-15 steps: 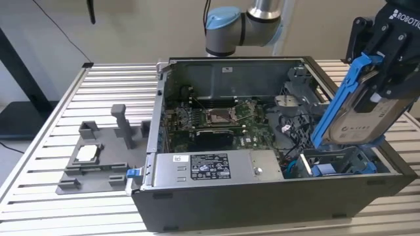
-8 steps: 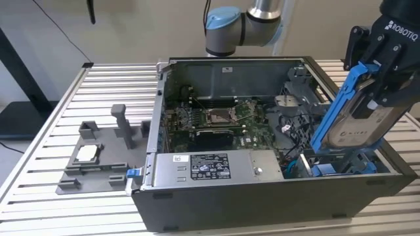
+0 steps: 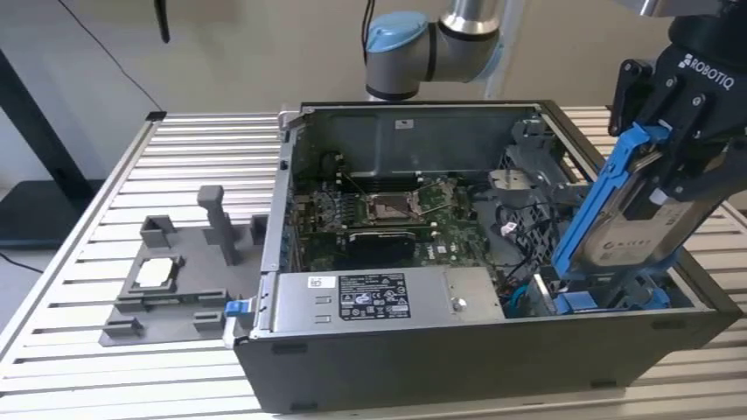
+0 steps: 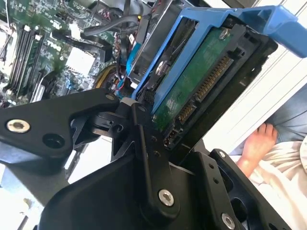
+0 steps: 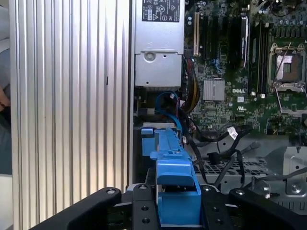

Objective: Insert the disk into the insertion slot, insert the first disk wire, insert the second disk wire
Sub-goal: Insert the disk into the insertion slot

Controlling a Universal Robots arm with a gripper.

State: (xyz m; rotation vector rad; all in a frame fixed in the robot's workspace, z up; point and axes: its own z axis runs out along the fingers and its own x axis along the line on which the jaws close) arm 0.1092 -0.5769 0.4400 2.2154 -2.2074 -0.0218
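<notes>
Exterior view, disk [image 3: 621,234] tilted, clamped in pincer [image 3: 660,171], over computer case [image 3: 467,359]

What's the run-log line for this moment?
gripper: shut on disk | disk: tilted, lower end at drive bay, not seated | disk connectors: no wire plugged

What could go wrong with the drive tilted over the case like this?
1. The drive sits tilted in the gripper, with its lower end close to the bay. Entering at that angle, it could jam on the bay's frame.
2. Loose black cables lie beside the bay and might get pinched or snagged.
3. A person's hand rests just past the table edge, possibly within reach of a swing.
</notes>
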